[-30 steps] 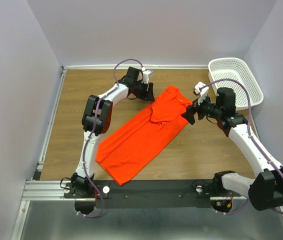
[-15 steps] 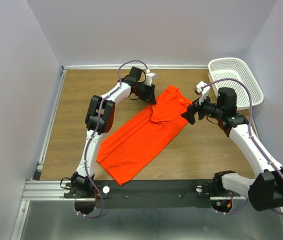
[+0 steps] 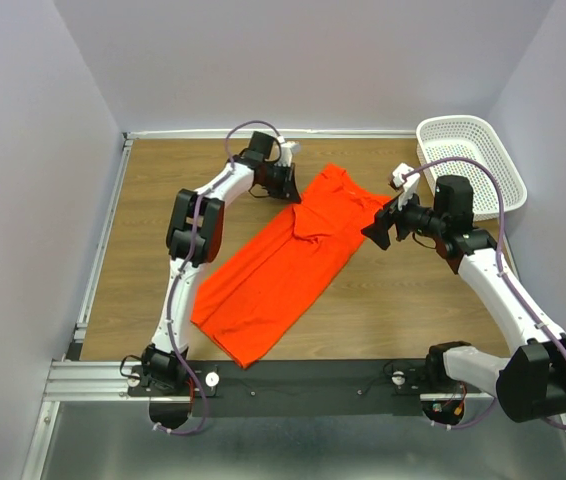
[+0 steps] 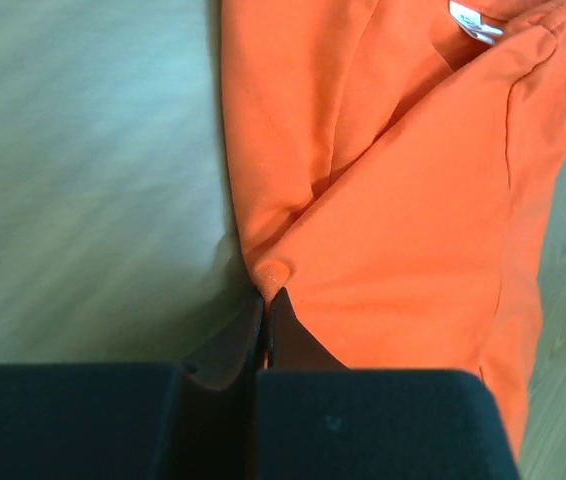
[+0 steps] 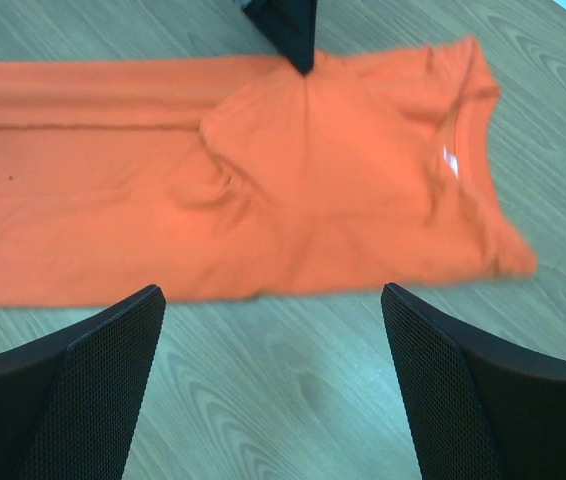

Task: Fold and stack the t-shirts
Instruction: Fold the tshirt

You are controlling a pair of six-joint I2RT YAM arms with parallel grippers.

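One orange-red t-shirt (image 3: 281, 268) lies folded lengthwise on the wooden table (image 3: 163, 220), running from near left to far right, collar at the far end. My left gripper (image 3: 293, 190) is at the shirt's left edge near the shoulder, shut on a small pinch of cloth; in the left wrist view the gripper (image 4: 266, 296) has its jaws pressed together on the t-shirt (image 4: 413, 230). My right gripper (image 3: 375, 232) hovers open just right of the shirt, nothing between its fingers. From the right wrist the gripper (image 5: 271, 295) faces the t-shirt (image 5: 263, 170), with the left gripper (image 5: 288, 30) beyond it.
A white perforated basket (image 3: 471, 160) stands at the far right corner, behind the right arm. Walls close in the table on the left, back and right. A metal rail (image 3: 103, 250) runs along the left edge.
The left gripper has closed on the shirt's edge and drawn it slightly left, so the upper part of the shirt shifted that way. The right arm has stayed put, still open.
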